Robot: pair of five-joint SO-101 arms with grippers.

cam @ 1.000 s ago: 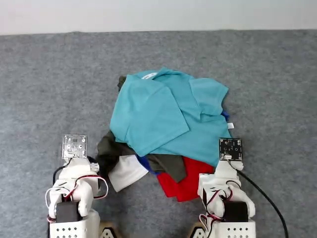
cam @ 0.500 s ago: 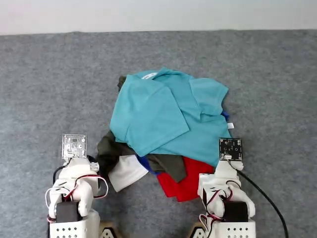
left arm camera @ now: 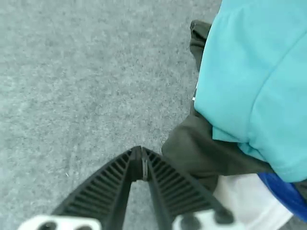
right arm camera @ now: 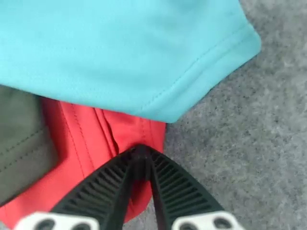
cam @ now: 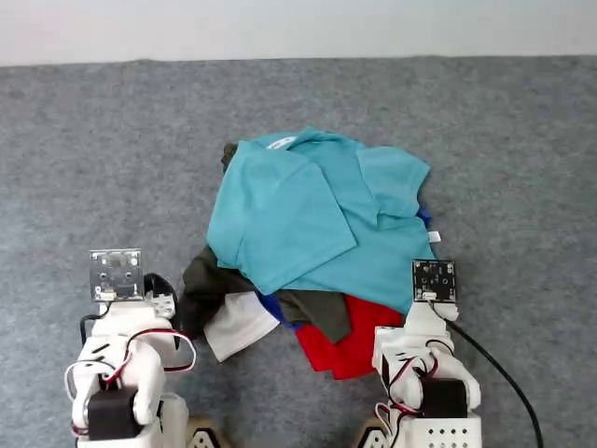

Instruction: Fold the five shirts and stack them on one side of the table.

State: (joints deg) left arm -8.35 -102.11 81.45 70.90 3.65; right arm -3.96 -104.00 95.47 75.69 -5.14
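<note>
Shifted toward nine o'clock, clear of the heap (cam: 233, 289), with left fingers (left arm camera: 112, 189) pinched together, empty, above bare tabletop (left arm camera: 72, 72). Right fingers (right arm camera: 175, 187) likewise closed, empty, over the red shirt (right arm camera: 86, 139) at five o'clock. Teal shirt (cam: 308, 215) topmost at centre, nothing folded yet. Probably lining up a first grasp.

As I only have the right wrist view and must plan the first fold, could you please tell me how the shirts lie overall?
Observer: They form one heap in the middle of the table, with the teal shirt spread on top.
Operator: Are there colours beyond the three I see?
Observer: Yes, a white shirt pokes out at the heap's edge near the arms, beside a strip of blue shirt.
Operator: Where is the left gripper, please?
Observer: The left gripper, fingers shut, is over bare table beside the olive shirt.
</note>
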